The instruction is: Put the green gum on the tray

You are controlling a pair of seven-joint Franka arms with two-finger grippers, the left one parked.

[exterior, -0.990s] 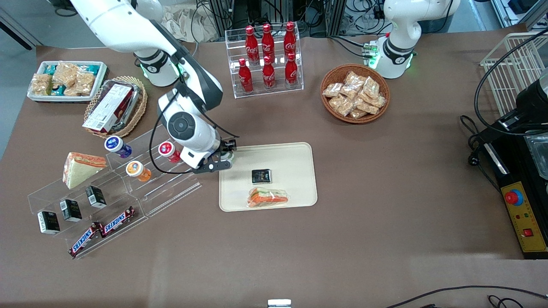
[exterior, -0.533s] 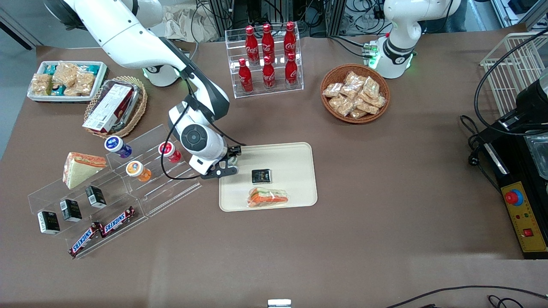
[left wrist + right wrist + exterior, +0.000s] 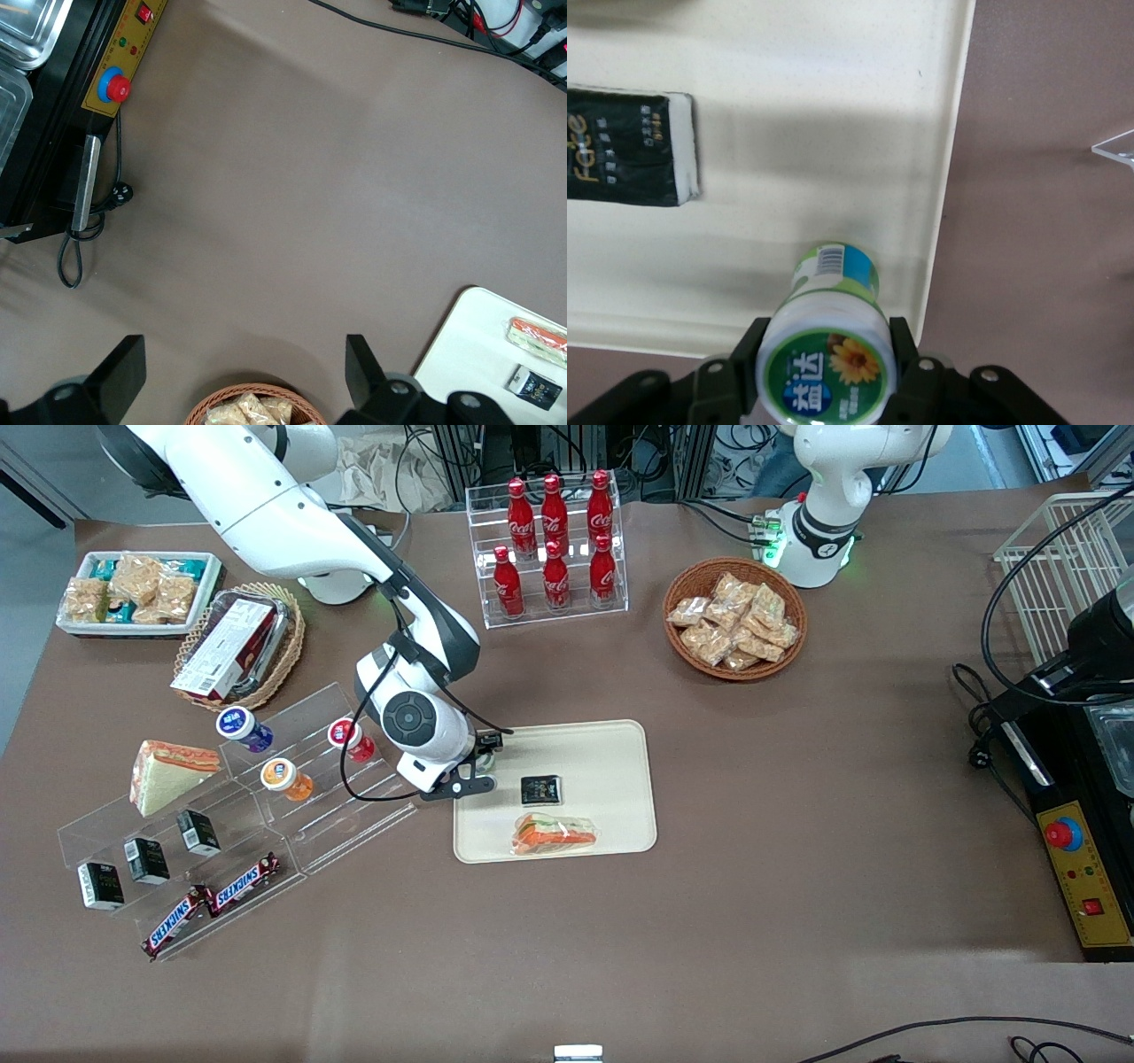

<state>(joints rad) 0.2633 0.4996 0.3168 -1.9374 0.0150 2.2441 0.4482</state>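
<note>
My right gripper (image 3: 479, 770) is shut on the green gum (image 3: 829, 354), a small bottle with a green-rimmed white lid and a sunflower label. In the wrist view the black fingers (image 3: 754, 349) clamp its lid from both sides while its body points down toward the cream tray (image 3: 833, 133). From the front, the gum (image 3: 488, 761) is mostly hidden by the gripper and hangs just above the tray (image 3: 611, 779), close to the edge at the working arm's end. A black packet (image 3: 540, 789) and a wrapped sandwich (image 3: 555, 834) lie on the tray.
A clear tiered stand (image 3: 337, 815) beside the tray holds gum bottles with blue (image 3: 239, 726), red (image 3: 348, 736) and orange (image 3: 282, 776) lids, a sandwich, black packets and Snickers bars. A cola bottle rack (image 3: 554, 549) and a snack basket (image 3: 734, 618) sit farther from the front camera.
My gripper has lowered the green gum closer to the tray near its edge, moving only slightly sideways.
</note>
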